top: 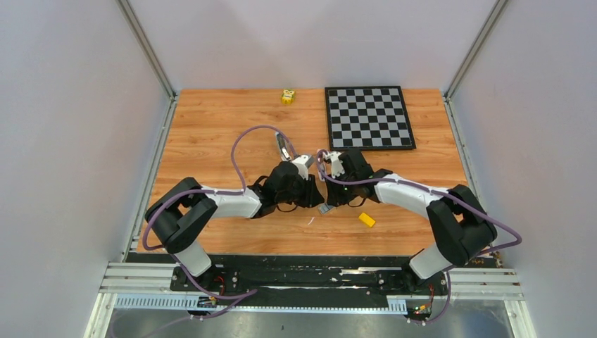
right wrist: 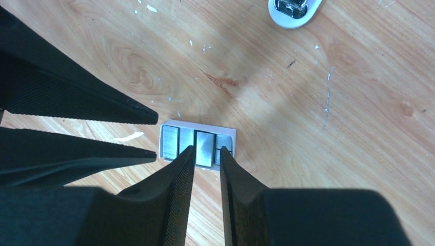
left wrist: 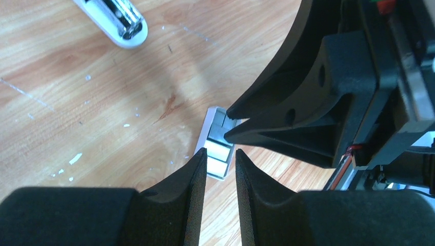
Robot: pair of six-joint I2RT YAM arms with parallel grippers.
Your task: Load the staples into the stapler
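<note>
The staples (right wrist: 205,146) are silvery ridged blocks lying side by side in a small pale tray (right wrist: 228,134) on the wooden table; they also show in the left wrist view (left wrist: 216,151) and the top view (top: 324,208). My right gripper (right wrist: 204,154) is narrowly open, its tips on either side of one block, with a gap showing on the right. My left gripper (left wrist: 220,156) is narrowly open and empty at the tray's other end, facing the right gripper (left wrist: 230,123). The white and chrome stapler (top: 284,146) lies apart, further back (left wrist: 118,20) (right wrist: 293,9).
A yellow block (top: 367,220) lies right of the grippers. A chessboard (top: 369,117) is at the back right and a small yellow toy (top: 288,96) at the back edge. Both arms crowd the table's middle, and purple cables loop over them.
</note>
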